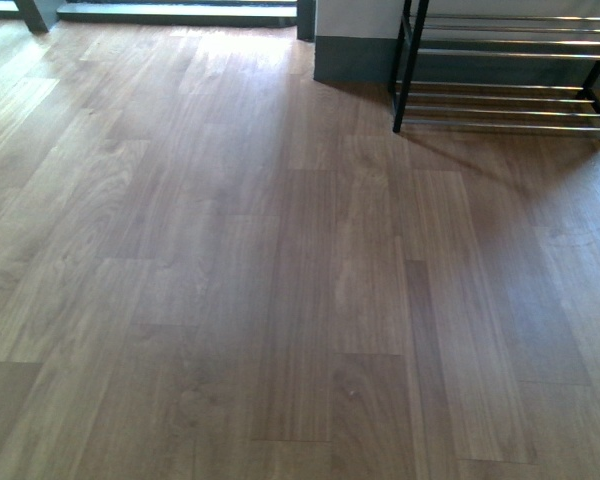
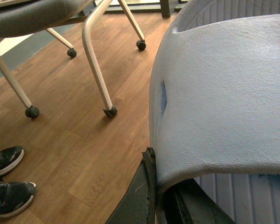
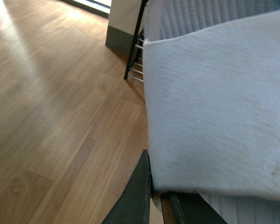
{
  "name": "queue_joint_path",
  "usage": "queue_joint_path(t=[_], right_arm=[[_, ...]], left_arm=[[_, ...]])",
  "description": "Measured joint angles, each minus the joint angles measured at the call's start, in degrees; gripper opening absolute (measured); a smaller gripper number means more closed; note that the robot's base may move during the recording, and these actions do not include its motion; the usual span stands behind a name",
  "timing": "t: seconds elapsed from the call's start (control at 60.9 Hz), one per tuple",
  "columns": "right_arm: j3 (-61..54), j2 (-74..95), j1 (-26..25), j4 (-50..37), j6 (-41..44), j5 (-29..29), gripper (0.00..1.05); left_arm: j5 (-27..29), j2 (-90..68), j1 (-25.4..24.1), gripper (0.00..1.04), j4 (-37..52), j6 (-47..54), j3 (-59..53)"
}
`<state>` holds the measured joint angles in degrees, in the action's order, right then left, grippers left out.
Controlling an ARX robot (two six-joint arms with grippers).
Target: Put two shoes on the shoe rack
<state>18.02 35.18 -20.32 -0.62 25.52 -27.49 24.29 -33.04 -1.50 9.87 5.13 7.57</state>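
Observation:
A pale blue slide (image 2: 224, 102) fills the left wrist view, its strap edge pinched between the dark fingers of my left gripper (image 2: 159, 196), which is shut on it. Another pale blue slide (image 3: 214, 112) fills the right wrist view, with my right gripper (image 3: 156, 198) shut on the strap's edge. The shoe rack (image 1: 500, 75), black frame with chrome bars, stands on the floor at the far right of the front view; a corner of the shoe rack (image 3: 136, 60) shows in the right wrist view behind the slide. Neither arm shows in the front view.
Wood floor (image 1: 240, 280) spreads across the front view. A grey wall base (image 1: 355, 60) stands left of the rack. In the left wrist view a chair on white legs with castors (image 2: 98, 70) and a pair of dark sneakers (image 2: 7, 179) stand on the floor.

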Motion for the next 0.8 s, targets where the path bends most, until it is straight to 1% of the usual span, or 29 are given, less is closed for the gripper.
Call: queue_joint_path(t=[0.805], right_arm=[[0.0,0.0,0.0,0.0,0.0,0.0,0.02]], left_arm=[[-0.1,0.0,0.0,0.02,0.0,0.0,0.0]])
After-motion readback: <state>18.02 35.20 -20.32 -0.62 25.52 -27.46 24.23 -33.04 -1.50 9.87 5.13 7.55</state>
